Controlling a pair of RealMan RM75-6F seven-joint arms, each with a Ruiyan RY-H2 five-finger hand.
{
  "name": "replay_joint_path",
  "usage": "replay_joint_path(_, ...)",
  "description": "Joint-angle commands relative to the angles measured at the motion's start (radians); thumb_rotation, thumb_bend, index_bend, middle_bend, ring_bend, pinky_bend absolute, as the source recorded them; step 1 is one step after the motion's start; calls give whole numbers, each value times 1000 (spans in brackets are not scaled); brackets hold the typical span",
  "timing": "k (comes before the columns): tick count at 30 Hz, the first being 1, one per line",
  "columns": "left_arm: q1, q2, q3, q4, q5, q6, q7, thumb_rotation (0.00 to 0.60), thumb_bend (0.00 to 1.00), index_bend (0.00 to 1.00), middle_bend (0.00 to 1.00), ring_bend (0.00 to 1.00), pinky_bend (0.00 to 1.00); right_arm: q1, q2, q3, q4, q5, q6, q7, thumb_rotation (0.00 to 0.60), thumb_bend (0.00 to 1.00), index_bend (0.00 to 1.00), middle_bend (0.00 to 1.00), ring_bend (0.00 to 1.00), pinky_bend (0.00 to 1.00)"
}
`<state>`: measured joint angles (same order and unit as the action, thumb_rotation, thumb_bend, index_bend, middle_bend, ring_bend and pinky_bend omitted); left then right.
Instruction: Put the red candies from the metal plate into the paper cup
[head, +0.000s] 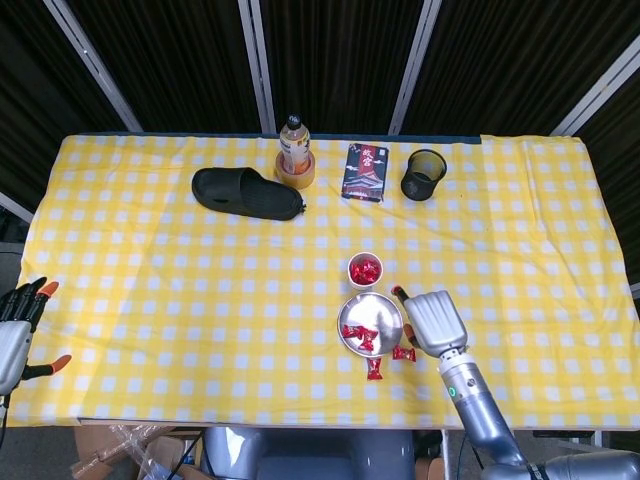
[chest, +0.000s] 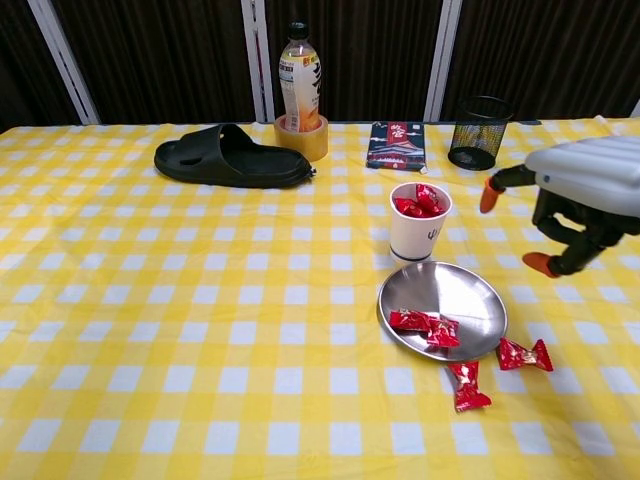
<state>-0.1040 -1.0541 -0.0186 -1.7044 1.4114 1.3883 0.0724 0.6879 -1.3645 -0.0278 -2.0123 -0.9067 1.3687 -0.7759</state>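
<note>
The white paper cup (chest: 418, 232) (head: 365, 270) stands upright just behind the metal plate (chest: 465, 293) (head: 378, 312) and holds red candies (chest: 418, 200). Two more red candies (chest: 425, 323) (head: 357, 335) lie on the plate's near left side. On the cloth by the plate's near right rim lie another two, one (chest: 467, 384) (head: 375, 368) in front and one (chest: 525, 354) (head: 404, 353) to its right. My right hand (chest: 578, 198) (head: 435, 320) hovers right of the plate and cup, fingers apart, holding nothing. My left hand (head: 15, 325) rests off the table's left edge, fingers spread and empty.
A black slipper (chest: 228, 158), a drink bottle (chest: 300, 75) standing in a tape roll (chest: 302, 137), a dark red box (chest: 396, 145) and a black mesh pen holder (chest: 473, 132) line the far side of the yellow checked tablecloth (chest: 150, 320).
</note>
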Motion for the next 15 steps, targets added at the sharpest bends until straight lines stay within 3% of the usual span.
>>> replay_joint_path(1,1,-1,1,-1,2,2,4,600,48,7,0,0,0,-65,40,-78,3,-84,4,52,600,409,345,855,922,978)
replay_joint_path(7,3,-5,4,-1,5,5,17,600,48,7,0,0,0,-136,39,-143,67,-179,-6,121,600,409,389,855,922,978)
replay_joint_path(15,7,-8,7,-3,15,13,27,600,48,7,0,0,0,-179,-10,-137,104,-222,-12,112,600,386,392,855,922,978)
